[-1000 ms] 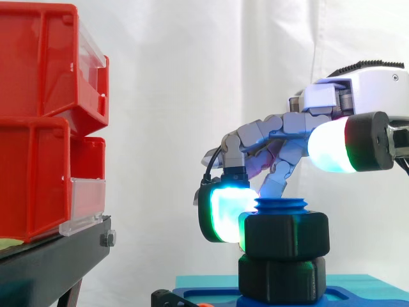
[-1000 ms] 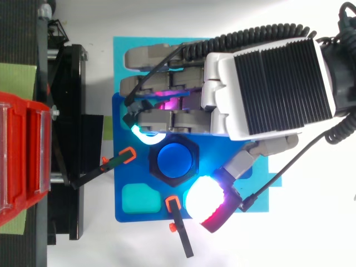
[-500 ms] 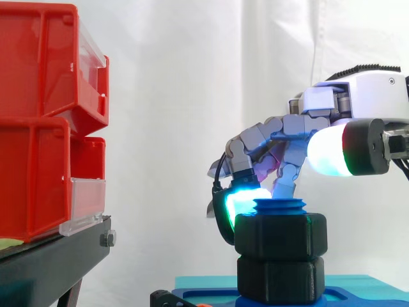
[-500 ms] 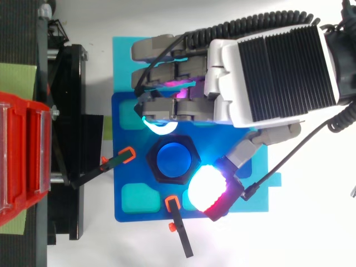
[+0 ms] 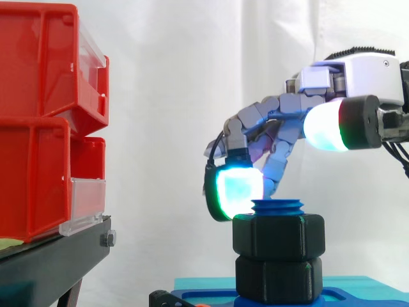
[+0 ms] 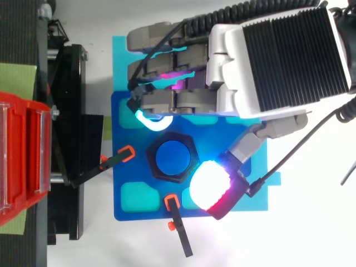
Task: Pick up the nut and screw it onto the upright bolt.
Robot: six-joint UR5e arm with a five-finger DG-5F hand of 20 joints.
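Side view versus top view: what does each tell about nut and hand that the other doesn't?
Side view gives heights: the nut sits on the bolt above a second nut, threads poking out on top, and the thumb pad hangs well above it. Top view gives layout: blue plate, orange-tipped clamps, and a cyan pad and the thumb pad flanking the nut's hex outline. Both: the hand holds nothing; red bins at left.

Side view level, close, top view straight down, sharing the bolt.
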